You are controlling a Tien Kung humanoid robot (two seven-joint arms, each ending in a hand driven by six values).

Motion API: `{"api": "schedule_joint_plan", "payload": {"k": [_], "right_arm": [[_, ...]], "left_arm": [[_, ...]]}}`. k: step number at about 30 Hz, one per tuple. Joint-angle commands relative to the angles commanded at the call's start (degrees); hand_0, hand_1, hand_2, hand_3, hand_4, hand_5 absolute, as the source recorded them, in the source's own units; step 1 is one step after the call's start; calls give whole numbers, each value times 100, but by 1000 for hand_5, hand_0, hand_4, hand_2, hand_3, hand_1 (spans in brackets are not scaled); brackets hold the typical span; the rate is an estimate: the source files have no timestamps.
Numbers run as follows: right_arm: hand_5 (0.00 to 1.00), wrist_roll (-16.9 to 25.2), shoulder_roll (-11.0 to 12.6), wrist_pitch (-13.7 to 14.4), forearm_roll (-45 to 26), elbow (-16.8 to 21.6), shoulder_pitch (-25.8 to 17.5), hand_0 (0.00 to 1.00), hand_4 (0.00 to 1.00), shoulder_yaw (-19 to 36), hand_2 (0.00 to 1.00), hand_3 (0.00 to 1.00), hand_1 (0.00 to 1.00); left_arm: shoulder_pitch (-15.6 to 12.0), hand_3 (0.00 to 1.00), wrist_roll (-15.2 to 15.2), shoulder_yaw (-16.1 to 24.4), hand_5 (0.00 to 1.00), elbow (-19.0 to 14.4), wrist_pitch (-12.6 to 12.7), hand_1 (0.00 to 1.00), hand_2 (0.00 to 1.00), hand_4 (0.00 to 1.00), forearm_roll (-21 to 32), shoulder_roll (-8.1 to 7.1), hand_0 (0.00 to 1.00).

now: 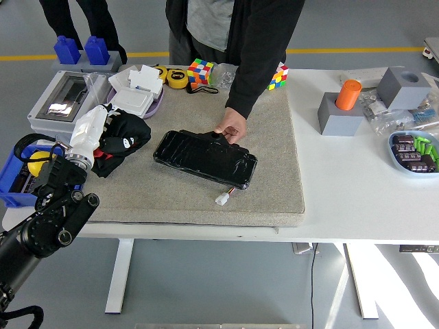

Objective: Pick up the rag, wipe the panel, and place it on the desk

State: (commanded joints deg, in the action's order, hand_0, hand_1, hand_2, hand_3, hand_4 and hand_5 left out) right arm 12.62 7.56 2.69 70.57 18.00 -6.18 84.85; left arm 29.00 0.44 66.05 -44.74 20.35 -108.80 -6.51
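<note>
Rag point(122, 139): black, bunched, with a small white mark on top; it lies on the left part of the grey mat point(274, 171), right against my white fingers.
My left robot hand point(92, 130): white, reaching in from the lower left; the fingers lie over the rag's left side and seem closed on it, though the cloth hides the fingertips.
Rag to panel: the rag sits just left of the black panel point(204, 157), with a strip of bare mat between them.
Panel: flat on the mat, tilted, its right end nearer me; a small white connector point(222, 199) lies by its near right corner.
Person's hand point(230, 127): resting on the panel's far edge, from a dark sleeve.
Left of my robot hand: a blue bin point(15, 193) holding a lemon point(36, 166); a grey box point(58, 101) beyond it.
Tabletop point(357, 185): white, under the mat.
My right robot hand: out of view.
</note>
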Motion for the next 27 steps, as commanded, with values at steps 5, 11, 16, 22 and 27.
{"api": "schedule_joint_plan", "payload": {"k": [5,11,16,22,27], "right_arm": [[347,0,2,1,6,-3,2,590,876,6,524,524,597],[346,2,-10,0,14,-3,-6,590,876,27,524,525,598],[346,3,-8,-1,12,1,-3,590,875,19,523,524,597],[345,4,-6,-4,16,-1,0,590,874,9,523,524,596],[345,3,-8,-3,19,-6,10,590,875,0,523,524,598]], "left_arm": [[-50,573,57,7,14,2,-154,525,549,852,80,-1,398],[-64,741,170,46,170,-18,-293,708,753,969,-2,-4,573],[-133,893,152,160,366,-129,-269,873,930,998,-44,-6,769],[-280,998,-221,482,635,-472,-316,974,998,998,344,-28,884],[-505,885,-1007,766,534,-829,-32,840,868,998,1183,-45,779]]}}
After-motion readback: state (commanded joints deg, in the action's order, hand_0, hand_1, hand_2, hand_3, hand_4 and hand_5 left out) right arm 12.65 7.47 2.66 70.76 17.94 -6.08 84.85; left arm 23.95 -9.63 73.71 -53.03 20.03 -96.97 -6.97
